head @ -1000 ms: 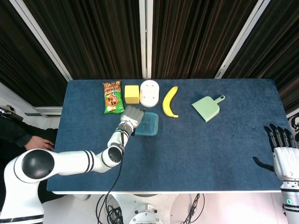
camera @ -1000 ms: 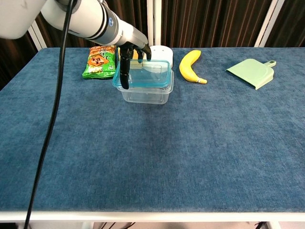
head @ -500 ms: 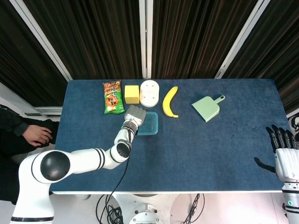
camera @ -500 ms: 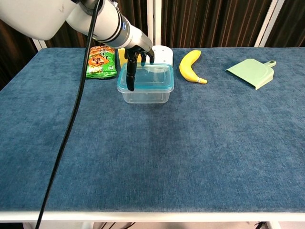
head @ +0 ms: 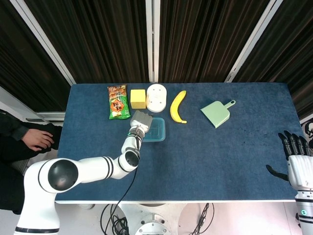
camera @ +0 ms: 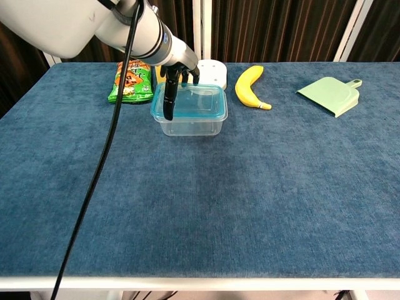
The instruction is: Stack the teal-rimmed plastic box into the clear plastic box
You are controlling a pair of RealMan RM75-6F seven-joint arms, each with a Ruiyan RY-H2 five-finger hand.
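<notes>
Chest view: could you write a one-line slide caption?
Left hand holds the teal-rimmed plastic box nested in the clear plastic box.

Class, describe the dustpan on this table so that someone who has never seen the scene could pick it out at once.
Start at the blue cloth-covered table and follow the row of things along its far edge. Rightmost, beyond the yellow banana, lies the pale green plastic dustpan: alone there in being flat, wedge-shaped, with a short handle.

Robot hand (camera: 176,78) grips teal-rimmed box (camera: 195,105) atop clear box (camera: 190,126).
</notes>
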